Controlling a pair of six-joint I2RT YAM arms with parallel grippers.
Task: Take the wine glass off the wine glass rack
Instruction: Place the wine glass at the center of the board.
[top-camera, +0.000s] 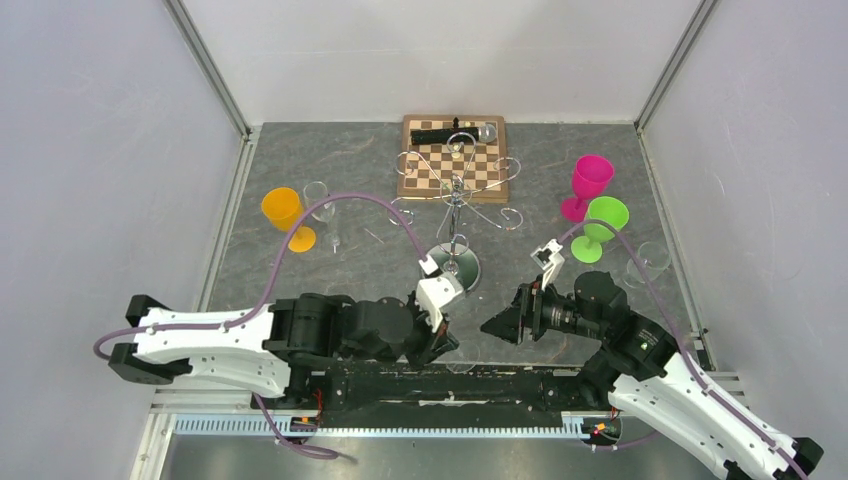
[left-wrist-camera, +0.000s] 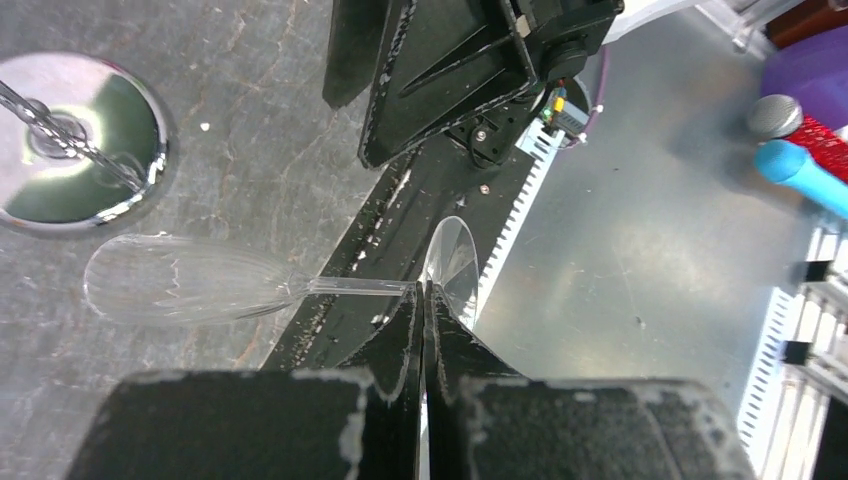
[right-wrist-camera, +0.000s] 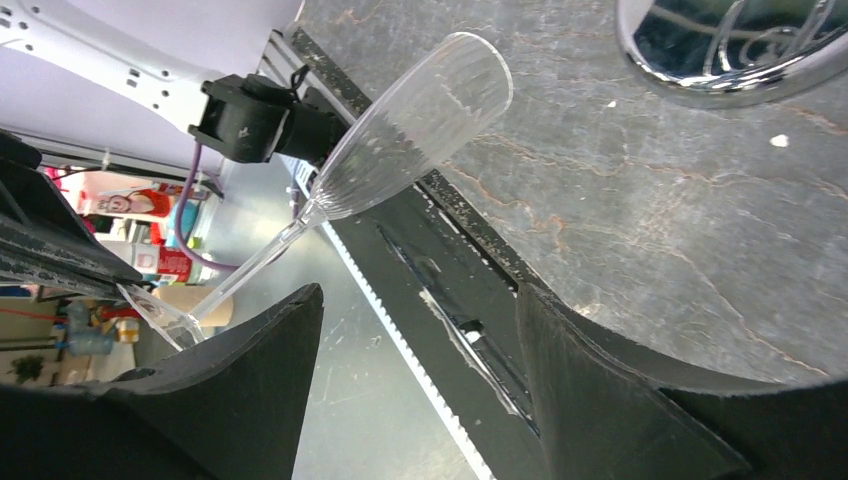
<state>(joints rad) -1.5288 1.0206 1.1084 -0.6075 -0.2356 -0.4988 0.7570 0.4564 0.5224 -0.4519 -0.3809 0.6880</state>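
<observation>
L gripper (left-wrist-camera: 421, 292) pinches wine glass (left-wrist-camera: 185, 290) stem; foot partly hidden.

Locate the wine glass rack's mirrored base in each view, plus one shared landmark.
Top external: rack base sits in the middle of the picture.
Left wrist: upper left corner, with the stem rising from it.
Right wrist: top right corner, cut by the edge.
Shared landmark: the black mounting rail along the table's near edge.
</observation>
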